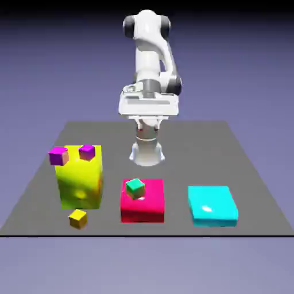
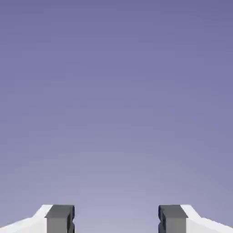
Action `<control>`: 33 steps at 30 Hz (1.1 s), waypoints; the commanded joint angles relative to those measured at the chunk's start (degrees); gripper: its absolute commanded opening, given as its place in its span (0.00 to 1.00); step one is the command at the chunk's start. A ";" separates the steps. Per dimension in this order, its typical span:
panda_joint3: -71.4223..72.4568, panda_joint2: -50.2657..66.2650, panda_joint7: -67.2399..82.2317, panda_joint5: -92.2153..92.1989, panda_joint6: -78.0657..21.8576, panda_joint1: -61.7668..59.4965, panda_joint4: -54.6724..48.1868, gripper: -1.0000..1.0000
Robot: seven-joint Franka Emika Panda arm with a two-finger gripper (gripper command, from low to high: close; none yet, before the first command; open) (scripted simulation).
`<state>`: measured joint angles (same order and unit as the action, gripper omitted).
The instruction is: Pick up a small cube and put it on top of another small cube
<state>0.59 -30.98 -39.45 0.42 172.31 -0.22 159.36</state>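
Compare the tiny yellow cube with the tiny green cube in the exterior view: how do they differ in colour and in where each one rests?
The tiny yellow cube is yellow with orange-shaded sides; the tiny green cube is green with a brownish-orange side. The yellow one lies on the table, in front of the yellow-green block; the green one sits raised on the red block. Both look alike in size, and the gripper holds neither.

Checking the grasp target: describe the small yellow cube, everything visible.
The yellow cube is tiny, with a bright yellow top and orange-shaded sides, matte and plain. It sits flat on the grey table, slightly turned, just in front of the big yellow-green block, near the exterior view's left. Nothing holds it; it does not show in the hand view.
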 commanded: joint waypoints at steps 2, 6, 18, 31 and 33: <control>0.98 2.79 4.99 0.70 -2.82 -1.50 -2.72 0.50; 2.92 8.36 14.95 2.09 -8.46 -4.51 -8.15 0.50; 8.77 25.07 44.86 6.27 -25.37 -13.53 -24.44 0.50; 15.11 43.17 77.25 10.80 -43.69 -23.30 -42.08 0.50; 16.08 45.96 82.23 11.50 -46.51 -24.81 -44.80 0.50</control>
<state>16.67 14.98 42.78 11.92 125.80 -25.02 114.57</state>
